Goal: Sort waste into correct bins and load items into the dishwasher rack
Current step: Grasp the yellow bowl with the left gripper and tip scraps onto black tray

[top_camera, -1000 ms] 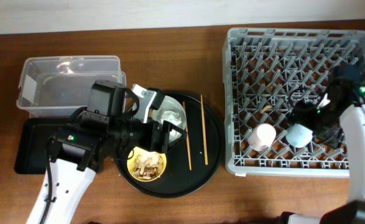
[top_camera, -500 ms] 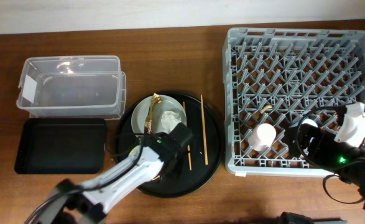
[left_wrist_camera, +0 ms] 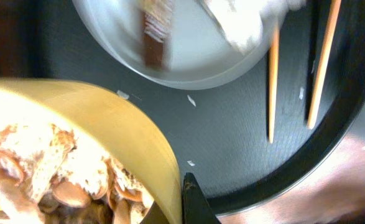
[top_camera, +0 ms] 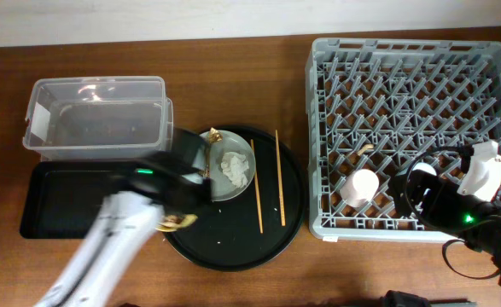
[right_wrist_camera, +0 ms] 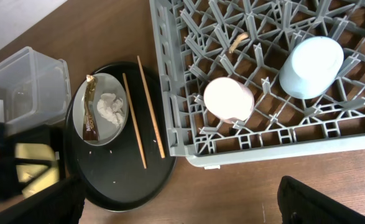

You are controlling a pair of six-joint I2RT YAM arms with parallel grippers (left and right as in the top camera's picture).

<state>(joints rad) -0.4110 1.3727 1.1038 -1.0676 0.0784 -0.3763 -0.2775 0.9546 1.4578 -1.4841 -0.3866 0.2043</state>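
My left gripper (left_wrist_camera: 177,210) is shut on the rim of the small yellow bowl (left_wrist_camera: 76,118), which holds beige food scraps (left_wrist_camera: 51,177). Overhead, the left arm (top_camera: 139,200) is a blur over the left edge of the round tray, and a bit of the bowl (top_camera: 176,223) shows below it. The grey-white plate (top_camera: 220,183) carries the white tissue (top_camera: 233,168) and the brown-gold wrapper (top_camera: 207,160). Two chopsticks (top_camera: 259,189) lie beside it. The pink cup (right_wrist_camera: 229,99) and blue cup (right_wrist_camera: 311,66) stand mouth down in the dishwasher rack (top_camera: 404,51). My right gripper (right_wrist_camera: 179,208) is open, off the rack's front edge.
The clear tub (top_camera: 96,119) stands at the back left, with the shallow black tray (top_camera: 62,205) in front of it. The large round black tray (top_camera: 241,243) sits mid-table. My right arm (top_camera: 455,205) overhangs the rack's front right corner.
My left gripper has shut on the bowl's rim and swung it left across the round tray. The right arm drew back from the blue cup to the rack's front right corner.
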